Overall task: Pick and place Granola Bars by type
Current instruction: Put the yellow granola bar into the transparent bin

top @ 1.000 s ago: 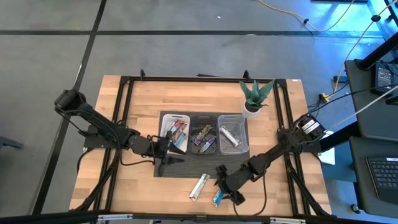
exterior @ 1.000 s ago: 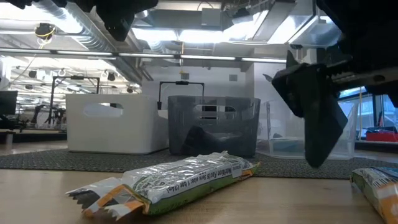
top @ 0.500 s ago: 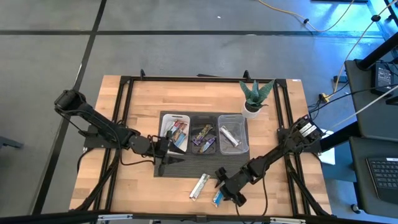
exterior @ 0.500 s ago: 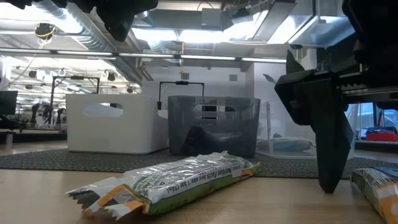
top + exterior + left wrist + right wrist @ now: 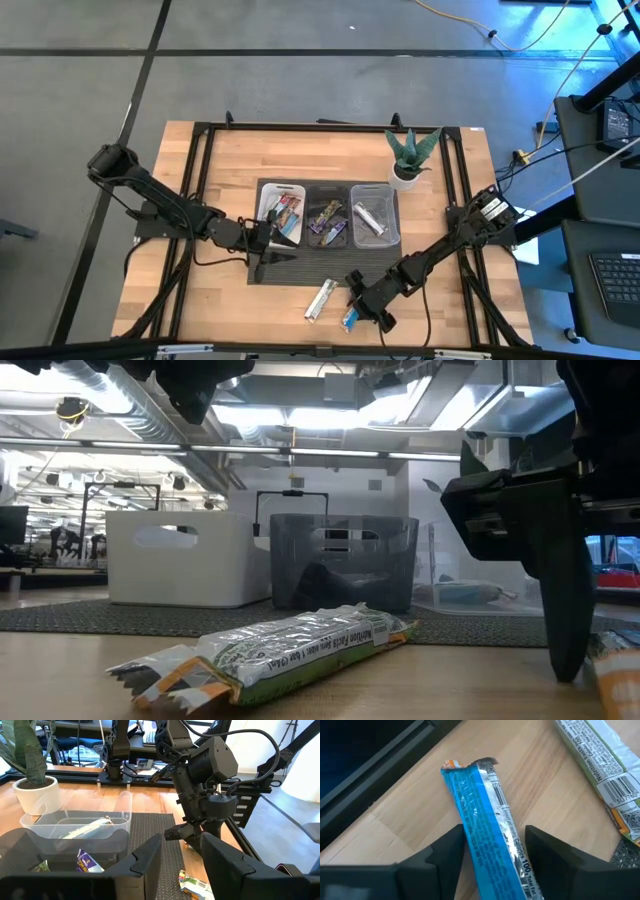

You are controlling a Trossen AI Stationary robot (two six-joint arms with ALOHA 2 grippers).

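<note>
A blue granola bar (image 5: pixel 482 815) lies flat on the wood near the table's front edge (image 5: pixel 349 319). My right gripper (image 5: pixel 495 832) (image 5: pixel 360 311) is down at it, slanting from above, open, with one finger on each side of the bar. A silver-and-green bar (image 5: pixel 320 298) (image 5: pixel 290 645) lies flat just to its left. More bars lie in the white tray (image 5: pixel 268 190), black tray (image 5: pixel 311 213) and clear tray (image 5: pixel 394 222). My left gripper (image 5: pixel 182 857) (image 5: pixel 262 243) hangs open and empty over the mat, by the white tray's near end. My right gripper has its fingers (image 5: pixel 447 855) close beside the blue bar's two long edges (image 5: pixel 470 832), lying along the bar and slanting down from the table's right. I cannot tell whether they touch it. The bar lies flat on the wood.
The three trays stand side by side on a dark mat (image 5: pixel 300 268) at mid-table. A potted plant (image 5: pixel 410 155) stands behind the clear tray. A black frame rail (image 5: pixel 200 200) runs along each side. Bare wood lies left of the silver bar.
My right gripper has sunk a little toward the table. In the low view its visible finger has come down to the tabletop and shifted sideways toward the blue bar's end. The bars lie where they were.
</note>
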